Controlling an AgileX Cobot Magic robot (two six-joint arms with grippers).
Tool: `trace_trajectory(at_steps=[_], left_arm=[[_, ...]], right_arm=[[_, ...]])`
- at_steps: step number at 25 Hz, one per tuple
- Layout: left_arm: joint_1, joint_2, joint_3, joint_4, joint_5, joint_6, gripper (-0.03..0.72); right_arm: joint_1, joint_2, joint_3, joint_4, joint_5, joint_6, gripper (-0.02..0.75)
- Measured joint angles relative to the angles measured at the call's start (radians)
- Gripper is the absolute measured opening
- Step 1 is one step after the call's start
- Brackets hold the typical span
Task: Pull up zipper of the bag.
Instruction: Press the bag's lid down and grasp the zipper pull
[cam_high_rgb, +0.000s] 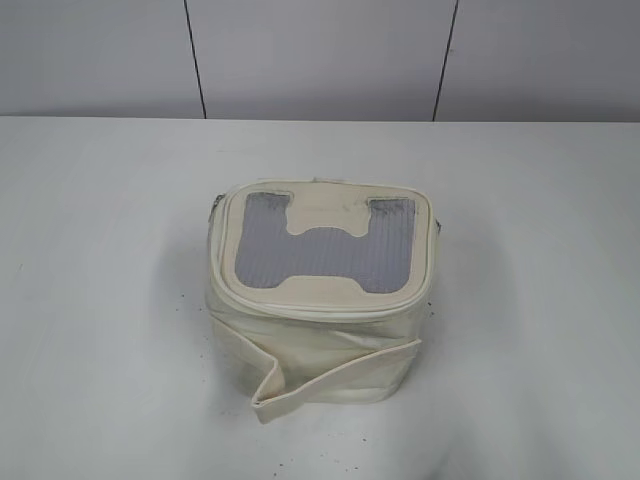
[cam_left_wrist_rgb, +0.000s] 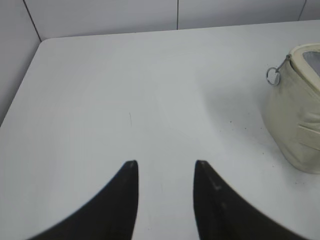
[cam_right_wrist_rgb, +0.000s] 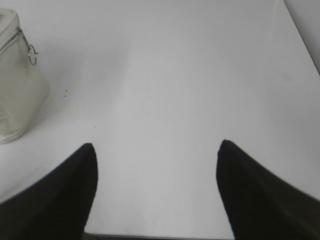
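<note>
Currently left gripper (cam_left_wrist_rgb: 166, 164) hangs over bare tabletop, dark fingers parted with a moderate gap, nothing between them. Right gripper (cam_right_wrist_rgb: 156, 145) likewise over bare surface, fingers spread wider, holding nothing.

Surface: plain white table (cam_high_rgb: 100, 300), a few dark specks near the bag. Behind it, pale grey wall panels (cam_high_rgb: 320, 55) split by thin dark vertical seams.

Small boxy cream-white fabric bag (cam_high_rgb: 320, 300) sits upright mid-table, grey mesh H-shaped window (cam_high_rgb: 322, 250) in the lid, loose cream strap (cam_high_rgb: 300, 385) folded across the front. Thin cream zipper (cam_high_rgb: 320, 308) runs round the lid rim. In the left wrist view the bag is well ahead and to the right of the fingers, silver ring pull (cam_left_wrist_rgb: 273, 76) hanging at its near corner. In the right wrist view it's far left, well apart from the fingers, another ring pull (cam_right_wrist_rgb: 32, 54) on that side.

No readable text or branding.
</note>
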Motion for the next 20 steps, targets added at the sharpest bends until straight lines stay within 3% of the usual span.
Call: trace_trajectory(at_steps=[20], left_arm=[[0.000,0.000,0.000,0.000,0.000,0.000,0.291]], right_arm=[[0.000,0.000,0.000,0.000,0.000,0.000,0.574]])
